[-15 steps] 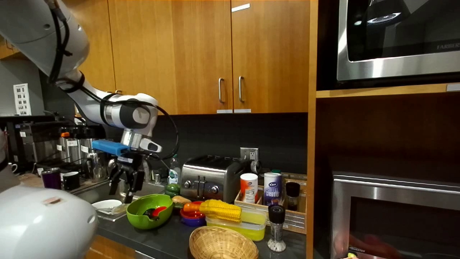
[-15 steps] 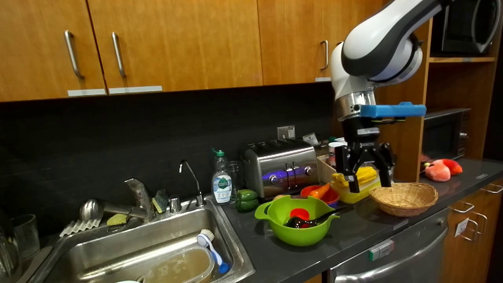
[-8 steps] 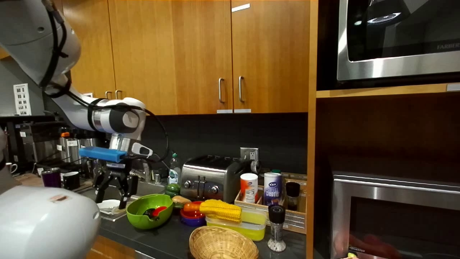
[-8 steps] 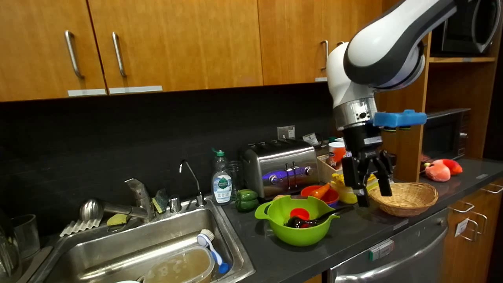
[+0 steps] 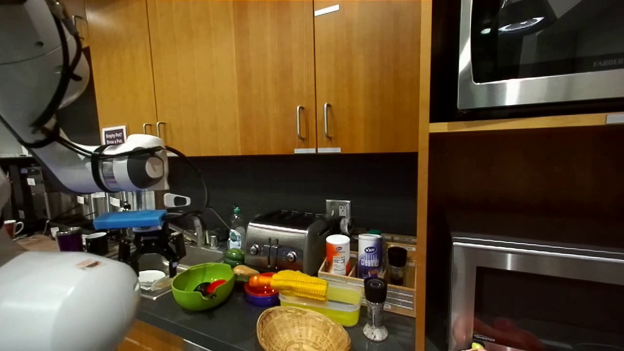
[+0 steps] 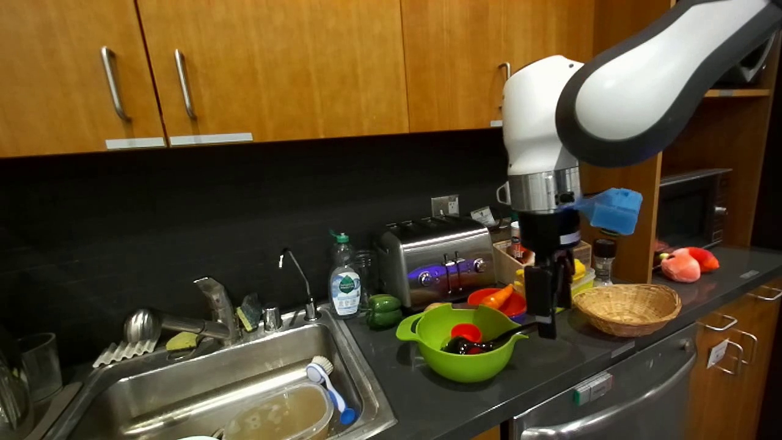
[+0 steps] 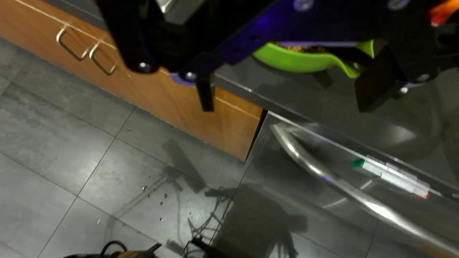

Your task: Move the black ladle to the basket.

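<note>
Status: gripper [image 7: 288, 104] spread, black ladle [image 6: 506, 335] in green bowl [image 6: 464, 368]

In the wrist view, the front edge of the countertop [image 7: 333, 107] runs between the parted fingertips. The ladle's handle extends past the bowl's rim. The bowl sits near that edge; the wicker basket [image 6: 629, 324] sits farther along it.

"FARBER" marks a microwave [image 5: 541, 53], "creamer" a canister [image 5: 370, 257], "Empty Pot?" a sign [image 5: 114, 135].

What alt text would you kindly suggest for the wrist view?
An open black robotic claw spans the top, partly hiding a bright green bowl on a dark gray counter. Wooden cabinet fronts, a curved metal handle and shadowed gray floor tiles fill most of the rest.
</note>
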{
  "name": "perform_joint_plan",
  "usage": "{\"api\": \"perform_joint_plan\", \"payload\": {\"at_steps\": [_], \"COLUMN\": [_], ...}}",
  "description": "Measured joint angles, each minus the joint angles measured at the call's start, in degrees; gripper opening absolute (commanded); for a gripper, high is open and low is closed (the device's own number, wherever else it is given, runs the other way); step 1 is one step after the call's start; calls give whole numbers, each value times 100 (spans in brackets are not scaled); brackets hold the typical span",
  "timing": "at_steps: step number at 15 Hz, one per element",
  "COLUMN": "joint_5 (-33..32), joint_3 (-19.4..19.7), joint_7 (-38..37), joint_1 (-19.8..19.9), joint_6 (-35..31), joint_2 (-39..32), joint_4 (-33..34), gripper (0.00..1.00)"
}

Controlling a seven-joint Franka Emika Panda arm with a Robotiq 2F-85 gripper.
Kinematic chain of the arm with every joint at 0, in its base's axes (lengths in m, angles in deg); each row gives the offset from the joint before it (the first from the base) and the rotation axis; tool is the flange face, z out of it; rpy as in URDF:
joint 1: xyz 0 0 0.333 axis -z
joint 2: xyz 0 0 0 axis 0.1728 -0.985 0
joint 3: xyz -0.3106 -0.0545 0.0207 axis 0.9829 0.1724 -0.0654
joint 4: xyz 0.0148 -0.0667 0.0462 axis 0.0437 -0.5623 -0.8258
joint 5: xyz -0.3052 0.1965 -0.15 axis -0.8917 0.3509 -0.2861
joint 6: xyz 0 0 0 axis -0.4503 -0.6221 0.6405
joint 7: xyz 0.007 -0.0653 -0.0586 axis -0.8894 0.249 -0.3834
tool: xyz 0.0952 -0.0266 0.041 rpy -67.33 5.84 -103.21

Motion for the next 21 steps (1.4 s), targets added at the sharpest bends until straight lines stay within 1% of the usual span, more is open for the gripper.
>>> {"api": "perform_joint_plan", "payload": {"at_steps": [3,5,7,8,10,15,16,18,19,21], "joint_5": [-487,-877,-1292,-1473,-1620,-1628,-1479,-974,-936,-1022], "joint_3": [-72,-105,-195,-264,-341,-365,-310,-101,-69,-85], "joint_7": [-65,-243,-685,-956,-1227,-1305,-1224,-889,-862,-928], "joint_1": [14,110,389,582,844,890,819,513,444,497], "joint_6": [-922,-1593,-2202,-2369,-2451,-2461,-2461,-2440,-2419,-2365], "joint_2": [-14,-33,-100,-160,-297,-405,-389,-301,-232,-148], "joint_4": [35,73,166,246,401,488,477,466,464,476], "gripper": [100,100,100,100,100,100,100,100,100,100]}}
